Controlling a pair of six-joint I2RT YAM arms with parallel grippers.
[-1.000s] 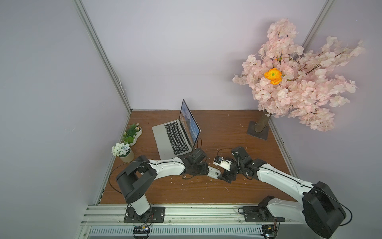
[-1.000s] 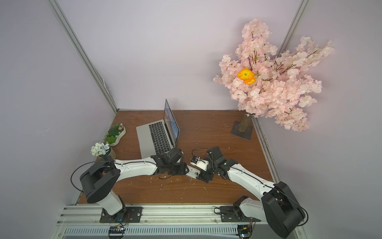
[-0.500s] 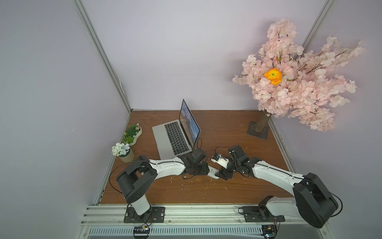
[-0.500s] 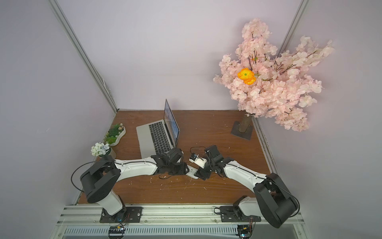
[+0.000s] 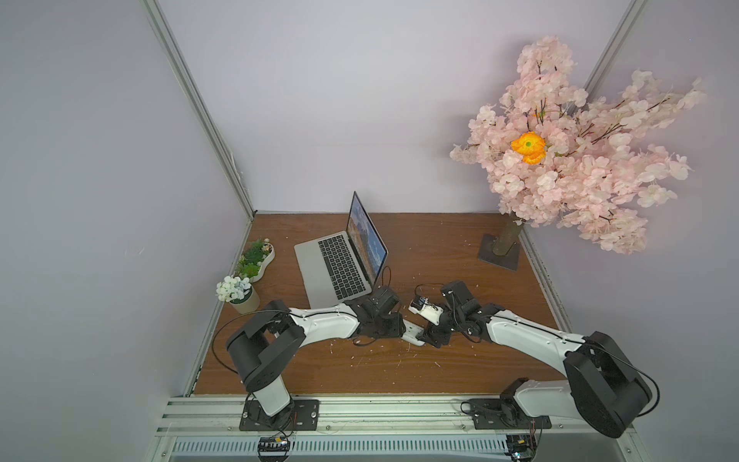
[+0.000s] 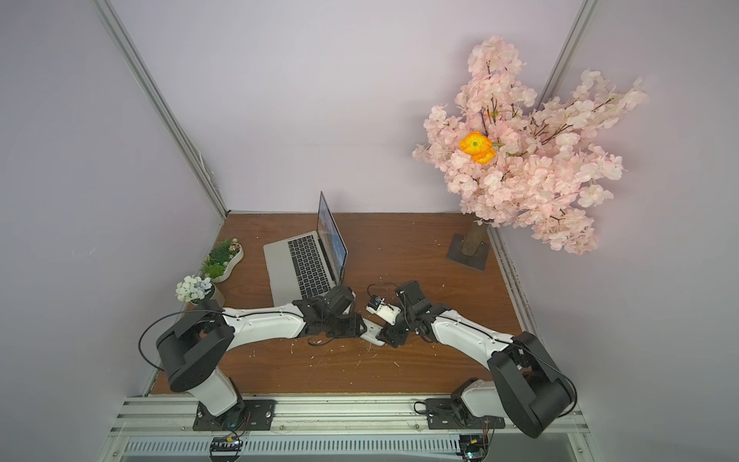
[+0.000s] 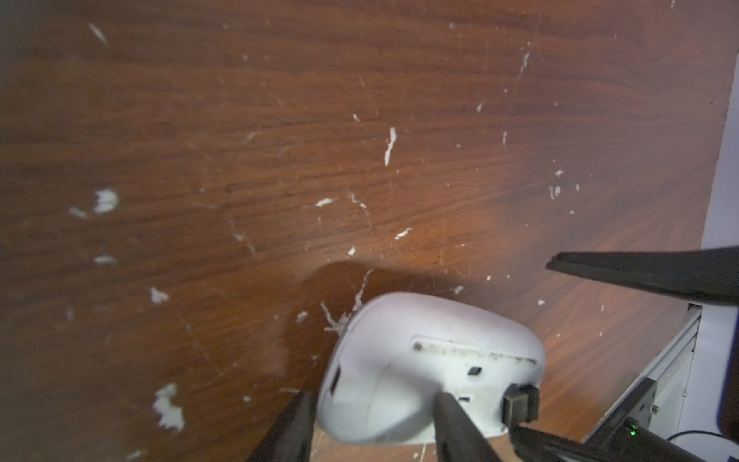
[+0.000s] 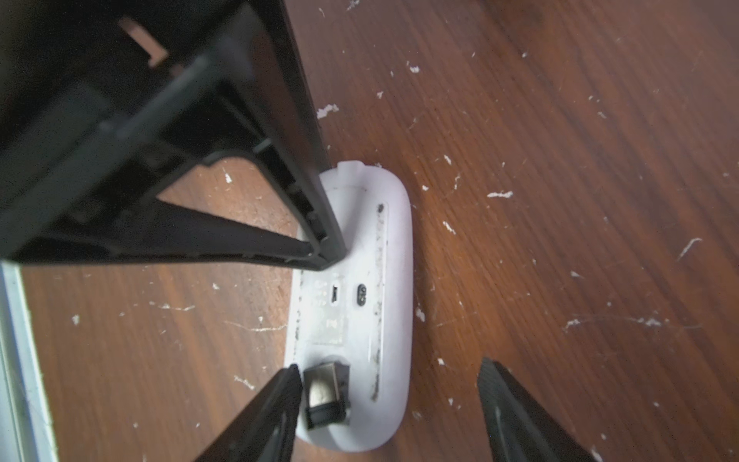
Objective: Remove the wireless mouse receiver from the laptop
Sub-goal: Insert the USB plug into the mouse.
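Observation:
The open silver-grey laptop (image 5: 340, 268) (image 6: 304, 264) stands at the back left of the table. In front of it my left gripper (image 7: 374, 396) (image 5: 408, 330) is shut on the white mouse (image 7: 432, 360) (image 8: 360, 280) (image 5: 412, 335), flat underside outward. The wireless mouse receiver (image 8: 326, 394) (image 7: 520, 402), a small dark stub with a metal plug, sits in a recess at the end of that underside. My right gripper (image 8: 390, 366) (image 5: 427, 338) is open around that end. One of its fingers (image 8: 276, 404) is right beside the receiver; the other is well clear of the mouse.
A pink blossom tree (image 5: 568, 160) stands on a dark base (image 5: 500, 254) at the back right. Two small potted plants (image 5: 240, 292) (image 5: 256, 260) sit along the left edge. White flecks litter the wooden table (image 5: 420, 248). A metal rail (image 8: 12, 360) runs close by.
My right arm has swung left toward the mouse and its jaws have narrowed a little. The left arm and the mouse have stayed put.

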